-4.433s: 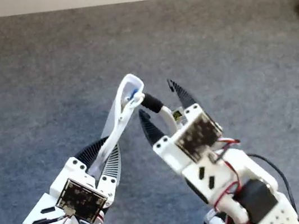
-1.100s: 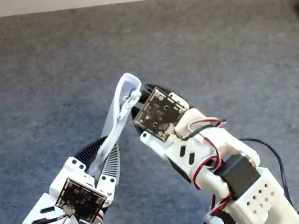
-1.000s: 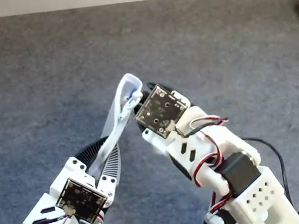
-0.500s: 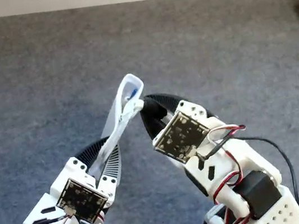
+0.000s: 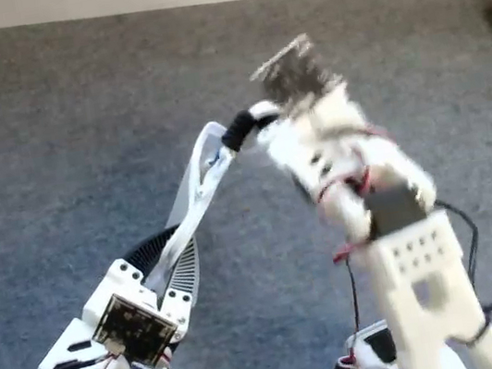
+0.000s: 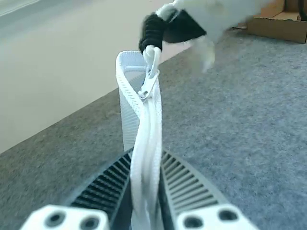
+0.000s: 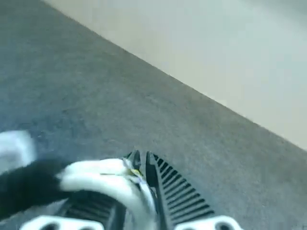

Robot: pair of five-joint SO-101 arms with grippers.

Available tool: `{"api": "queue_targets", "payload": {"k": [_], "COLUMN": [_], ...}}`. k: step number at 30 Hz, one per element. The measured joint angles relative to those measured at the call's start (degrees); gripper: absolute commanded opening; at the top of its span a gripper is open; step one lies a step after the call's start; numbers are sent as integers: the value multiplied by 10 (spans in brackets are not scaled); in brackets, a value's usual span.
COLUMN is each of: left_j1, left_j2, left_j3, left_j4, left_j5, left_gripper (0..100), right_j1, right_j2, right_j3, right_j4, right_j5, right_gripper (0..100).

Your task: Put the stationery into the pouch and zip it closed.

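Step in hand: closing the zip.

- My left gripper (image 5: pixel 169 253) was clamped on the lower end of the pouch (image 5: pixel 194 197), holding it up off the bench (image 5: pixel 50 131) with its long side rising away from me.
- My right gripper (image 7: pixel 142 160) sat at the pouch's top end. Its jaws were drawn nearly together, and by the look of it they were nipped on the zipper pull (image 6: pixel 152 60). The pull ran up from the slider (image 6: pixel 147 90) through a black sleeve to the white cord loop in my jaws.
- The teeth below the slider lay meshed all the way down to my left jaws. Above it, a short loop of the mouth was still gaping.
- I could not make out the stationery through the pouch wall, so I took it to be inside.

My judgement was that only the last bit of the zip remained.

How to finish it well:
- Pull along the line of the teeth, not sideways, or the slider will cock and bind at the curved end.
- Keep the left grip firm and still, so the fabric stays taut against the pull.
- Go slowly. The pull is a cord loop and would slip from a light pinch.
- Stop when the slider meets the end stop, since hauling past it would drag the pouch out of my left gripper.
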State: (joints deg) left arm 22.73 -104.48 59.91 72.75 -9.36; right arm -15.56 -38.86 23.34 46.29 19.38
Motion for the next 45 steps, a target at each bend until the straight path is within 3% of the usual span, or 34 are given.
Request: {"api": "queue_targets", "payload": {"k": [7, 15, 26, 35, 43, 45], "left_j1": [0, 0, 0, 0, 0, 0], "left_j2": [0, 0, 0, 0, 0, 0], "left_j3": [0, 0, 0, 0, 0, 0], "left_j4": [0, 1, 1, 1, 1, 1], "left_j5": [0, 0, 0, 0, 0, 0], "left_gripper": [5, 5, 5, 5, 5, 5], "right_j1": [16, -22, -120, -248, -259, -259], "right_j2": [64, -57, -161, -163, -163, -163], "right_j3": [-62, -67, -68, -68, -14, 14], "right_j4": [18, 206, 417, 397, 255, 225], "right_j5": [-11, -15, 25, 26, 26, 26], "right_gripper": [19, 293, 303, 265, 259, 218]}}
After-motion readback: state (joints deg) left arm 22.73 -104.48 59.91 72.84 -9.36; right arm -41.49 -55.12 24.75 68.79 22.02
